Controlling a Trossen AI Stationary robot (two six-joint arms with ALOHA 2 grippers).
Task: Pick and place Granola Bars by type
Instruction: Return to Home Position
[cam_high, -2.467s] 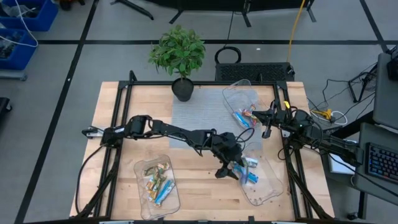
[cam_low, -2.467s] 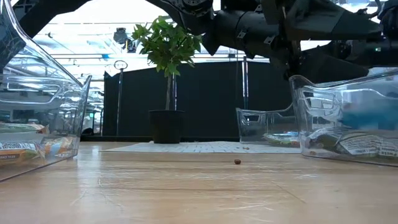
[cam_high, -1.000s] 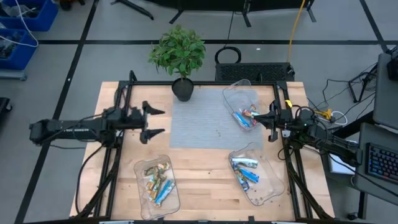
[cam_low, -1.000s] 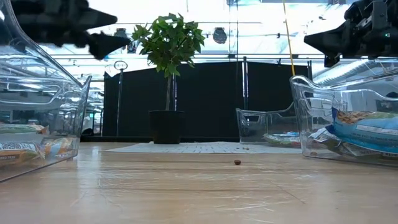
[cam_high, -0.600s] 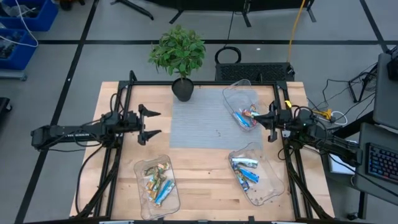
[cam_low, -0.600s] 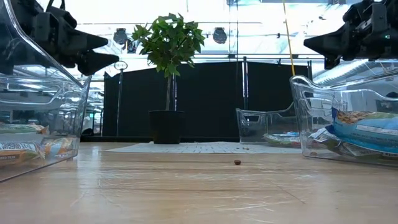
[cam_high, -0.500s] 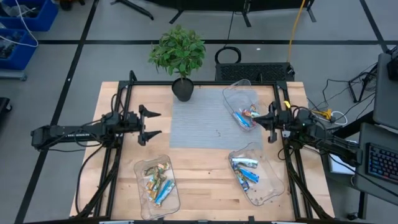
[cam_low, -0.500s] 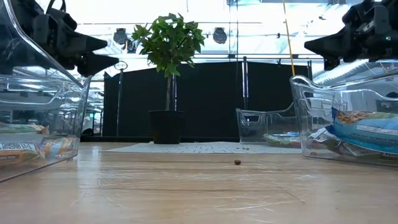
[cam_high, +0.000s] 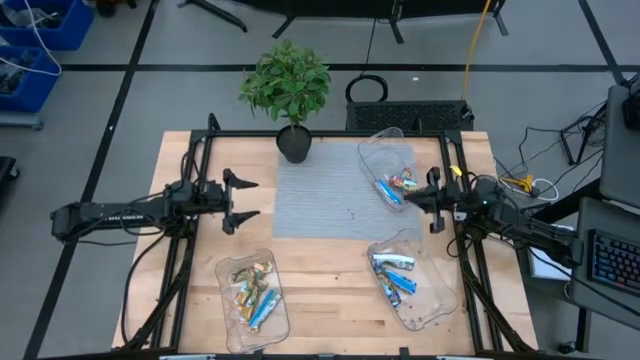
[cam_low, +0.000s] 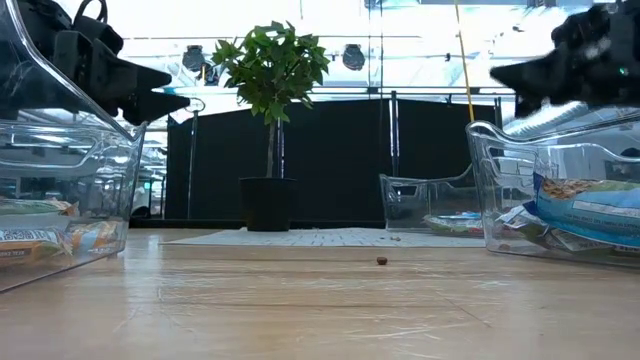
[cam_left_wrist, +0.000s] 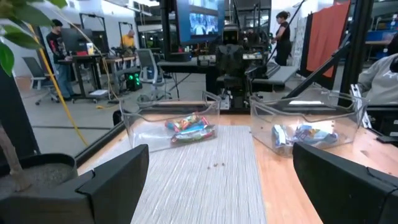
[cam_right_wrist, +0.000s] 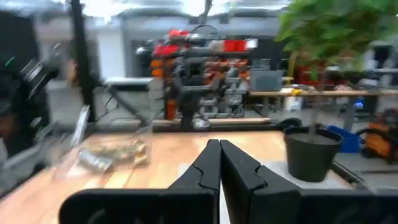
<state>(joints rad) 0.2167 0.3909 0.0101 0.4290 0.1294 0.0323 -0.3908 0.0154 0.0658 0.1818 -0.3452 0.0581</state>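
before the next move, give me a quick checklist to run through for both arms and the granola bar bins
1. Left gripper open, empty, at the table's left side: ok.
2. Right gripper shut, holding nothing: ok.
3. Blue bars inside the high view's lower right bin: ok.
4. Upper right bin holds one type only: cannot tell; its bars show blue and red.
5. No loose bar on the grey mat: ok.
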